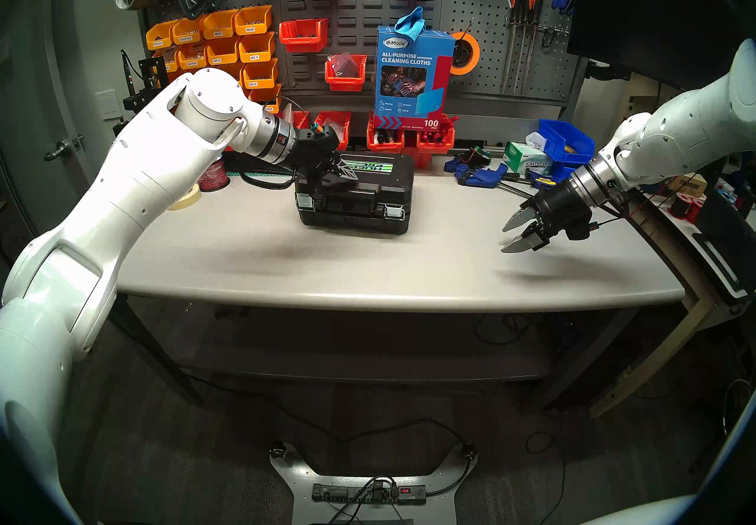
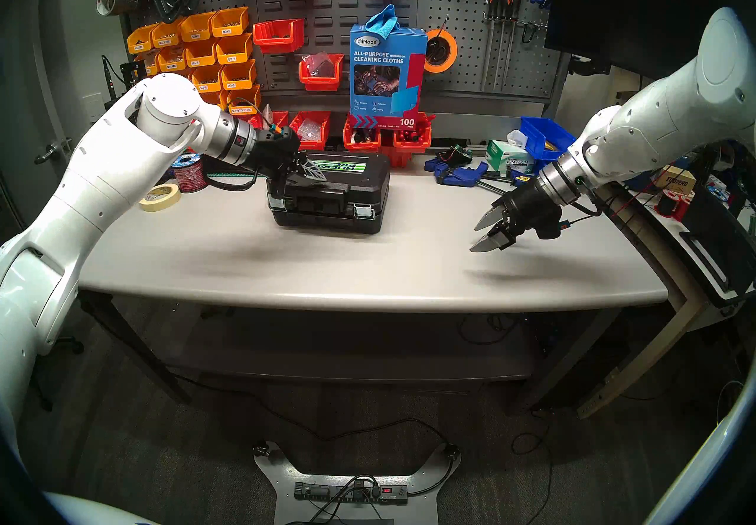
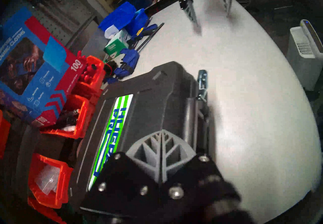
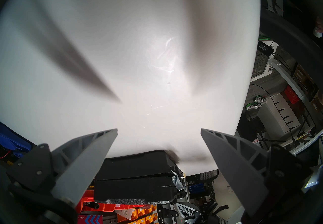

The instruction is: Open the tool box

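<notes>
The tool box (image 1: 368, 194) is a black plastic case with a green, white and blue label, lying flat at mid-table with its lid down. Two silver latches (image 1: 394, 211) and the handle face the front edge. In the right wrist view the right latch (image 4: 176, 181) sticks out from the tool box (image 4: 136, 180). My left gripper (image 1: 352, 175) is shut with nothing in it, its tip over the lid's left front part, beside the label (image 3: 113, 131); whether the left gripper (image 3: 161, 132) touches the lid I cannot tell. My right gripper (image 1: 511, 235) hangs open above bare table, well to the box's right.
Behind the case stand red bins (image 1: 409, 139) and a blue cleaning-cloths box (image 1: 413, 74). Blue clamps (image 1: 482, 174), a Kimtech tissue box (image 1: 527, 160) and a blue bin (image 1: 566, 141) lie at back right. A tape roll (image 1: 186, 196) and wire spool (image 1: 212, 176) sit at left.
</notes>
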### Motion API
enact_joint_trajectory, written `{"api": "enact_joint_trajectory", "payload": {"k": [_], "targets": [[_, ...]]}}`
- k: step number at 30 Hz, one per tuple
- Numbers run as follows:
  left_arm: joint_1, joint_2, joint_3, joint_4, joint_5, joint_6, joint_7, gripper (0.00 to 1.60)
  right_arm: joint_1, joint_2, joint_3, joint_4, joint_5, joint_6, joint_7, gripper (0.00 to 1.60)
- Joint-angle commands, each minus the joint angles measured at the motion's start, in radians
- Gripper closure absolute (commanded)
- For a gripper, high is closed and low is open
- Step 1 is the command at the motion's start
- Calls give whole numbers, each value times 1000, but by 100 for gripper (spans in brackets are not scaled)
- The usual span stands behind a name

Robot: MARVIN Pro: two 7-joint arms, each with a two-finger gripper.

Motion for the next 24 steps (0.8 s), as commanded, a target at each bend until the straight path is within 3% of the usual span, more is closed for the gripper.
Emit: {"api": "enact_joint_trajectory", "payload": {"k": [1,3,7,16,19,21,24], "targets": [[48,112,-58,-121,-64,-26,-42,100,10,-2,-2,0,-2,1,1,0],[76,137,-72,-164,-74,-26,-41,85,11,-2,-2,-1,-2,1,2,0],[116,163,-84,-211,-73,-15,-13,82,12,-2,-3,-2,-2,2,3,0],[121,130,-62,-174,-27,-8,42,81,12,-2,-3,-3,-3,2,4,0],[116,115,-52,-157,-8,4,61,60,12,-2,-3,-3,-3,2,4,0],[113,102,-45,-140,12,13,79,55,12,-2,-3,-3,-3,2,4,0],[108,87,-42,-116,23,13,88,63,12,-2,-3,-3,-3,2,4,0]]}}
